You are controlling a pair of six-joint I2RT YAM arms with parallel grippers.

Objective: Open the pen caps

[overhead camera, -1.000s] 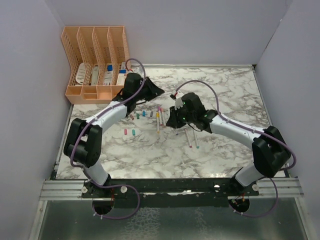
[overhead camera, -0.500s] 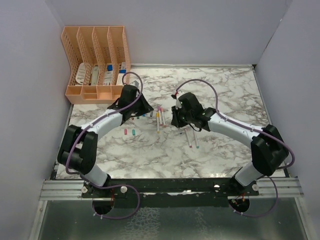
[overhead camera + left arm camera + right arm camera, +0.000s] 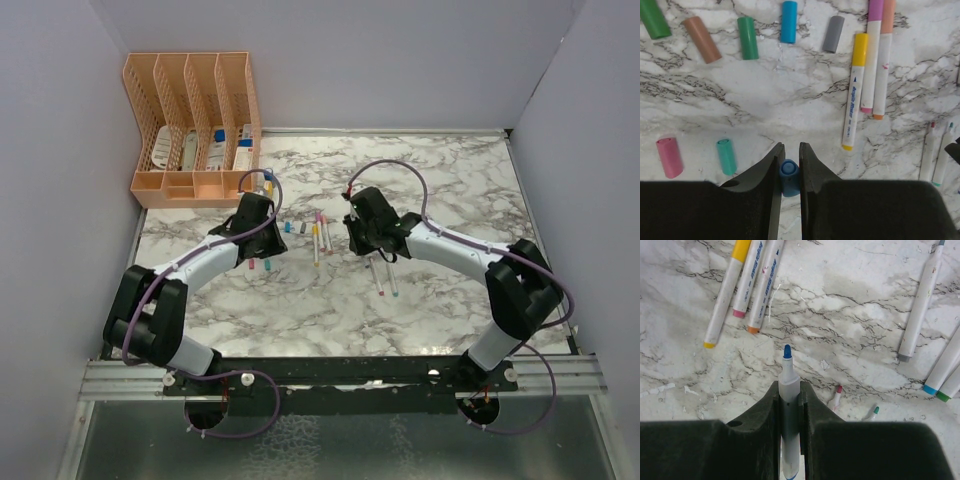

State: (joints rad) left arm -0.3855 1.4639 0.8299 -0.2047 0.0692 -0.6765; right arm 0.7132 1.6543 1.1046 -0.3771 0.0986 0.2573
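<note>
While the left claw (image 3: pixel 790 150) is pinched on a blue pen cap (image 3: pixel 789 174) and the right claw (image 3: pixel 789 386) grips the uncapped blue pen (image 3: pixel 788 377), both over the bench (image 3: pixel 790 95), two hazards stand out; the cap sits deep between the fingers with little of it showing (only one end), so it may twist or slip out early; once released, being round, it may roll across the smooth marble into the pink cap (image 3: pixel 669 157) and teal cap (image 3: pixel 726 156) lying just left of the claw. The pen's bare nib could mark the bench if lowered tip-first; three pens (image 3: pixel 867 85) to the right carry their caps, so work is outstanding. The held cap's round end appears to face the wrist camera; the pen lies along the fingers, nib forward.
</note>
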